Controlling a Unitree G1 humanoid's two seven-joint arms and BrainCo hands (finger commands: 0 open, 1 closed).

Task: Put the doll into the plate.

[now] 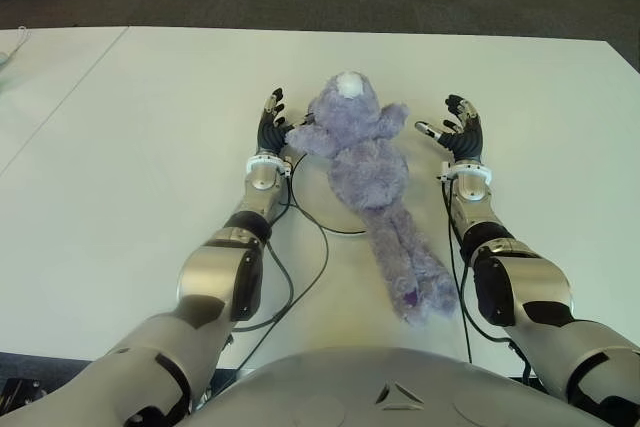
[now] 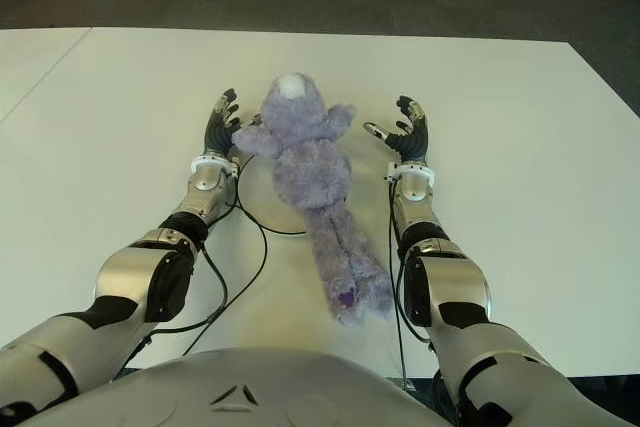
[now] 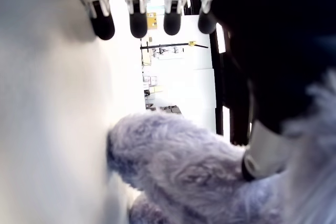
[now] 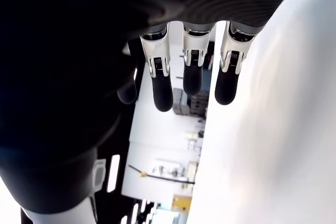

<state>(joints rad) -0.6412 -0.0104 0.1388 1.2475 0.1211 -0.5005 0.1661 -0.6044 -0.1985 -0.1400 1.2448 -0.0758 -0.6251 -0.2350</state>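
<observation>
The purple plush doll [image 1: 370, 172] is lying stretched out at the centre of the frame on the white surface [image 1: 130, 147], head toward the top of the frame, legs trailing down toward the lower centre. Its upper body is covering much of a white plate [image 1: 305, 202], of which only a thin dark rim arc is showing at the doll's left side and below its torso; how much of the doll is lying inside the rim cannot be told.

The left hand [image 1: 271, 124] is sitting just left of the doll's head, fingers extended upward and spread, holding nothing; the doll's outstretched arm is touching or nearly touching its thumb side. In the left wrist view the fingers [image 3: 137, 20] are standing straight with fur close beside the palm.

The right hand [image 1: 455, 129] is sitting just right of the doll, apart from it, fingers spread and relaxed, holding nothing.

Dark cables [image 1: 300, 287] are running along the surface beside the left forearm.
</observation>
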